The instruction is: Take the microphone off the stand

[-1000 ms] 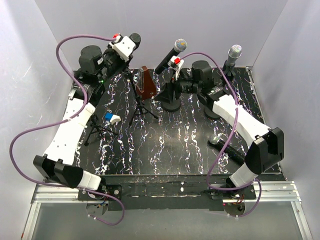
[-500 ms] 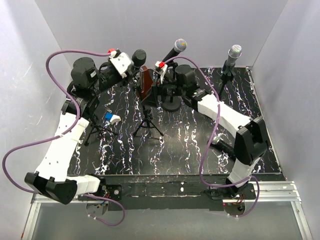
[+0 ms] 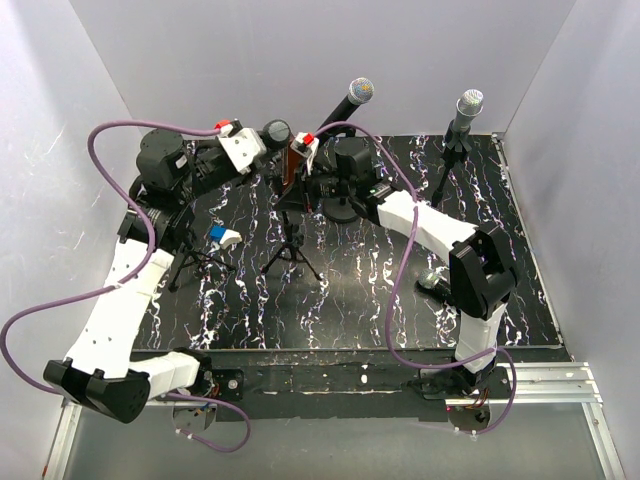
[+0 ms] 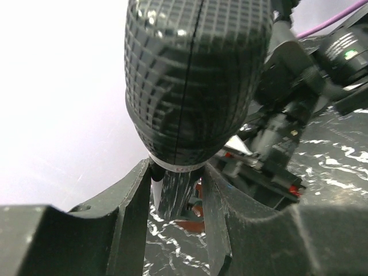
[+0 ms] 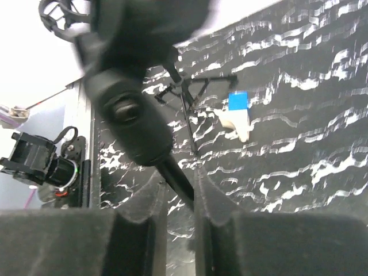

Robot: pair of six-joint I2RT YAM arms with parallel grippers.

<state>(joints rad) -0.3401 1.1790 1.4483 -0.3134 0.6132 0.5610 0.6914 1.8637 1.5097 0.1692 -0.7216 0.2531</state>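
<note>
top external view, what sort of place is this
Likely a robot test cell, not a stage: plain white walls box in a black marbled tabletop, the left arm and right arm sit on a metal rail, and a silver-headed microphone stands as a prop.

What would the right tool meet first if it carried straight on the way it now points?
Most likely the blurred black lower end of the microphone, or its clip, just ahead of the right tool; the stand rod sits between its fingers. Depth is unclear.
</note>
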